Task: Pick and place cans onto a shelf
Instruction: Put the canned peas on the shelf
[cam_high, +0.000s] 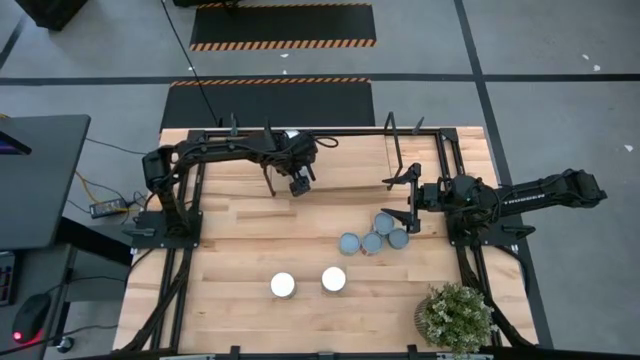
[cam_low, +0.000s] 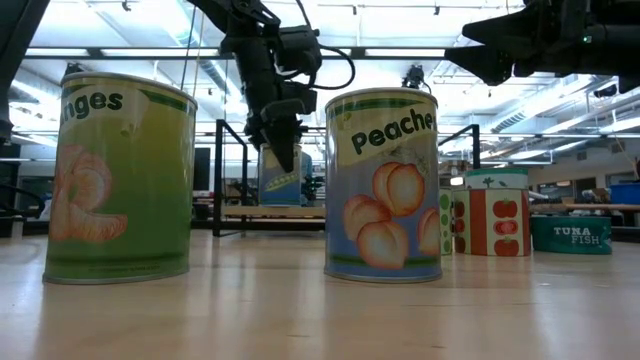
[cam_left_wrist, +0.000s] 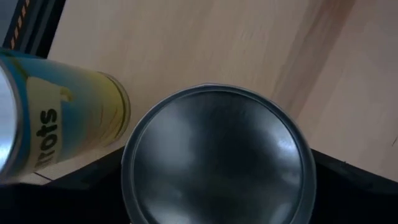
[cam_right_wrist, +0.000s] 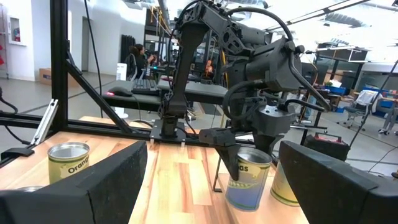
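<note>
Your left gripper (cam_high: 300, 184) is straddling an upright can (cam_right_wrist: 248, 177) on the shelf (cam_high: 345, 160), fingers spread wide. A second can (cam_left_wrist: 56, 134) is standing beside it. Six cans are standing upright on the worktop (cam_high: 240, 250). Your right gripper (cam_high: 408, 200), open and empty, is hovering beside the shelf.

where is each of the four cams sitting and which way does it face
High: overhead, facing straight down on the table; both arms show.
Low: at tabletop height, facing level past the Peaches can to the shelf; left gripper hangs in.
Left wrist: on the left arm, facing down onto a can top; no fingers show.
Right wrist: on the right arm, facing across at the left gripper; own fingers in front.
Shared: low and right wrist both show the left gripper around a can.
</note>
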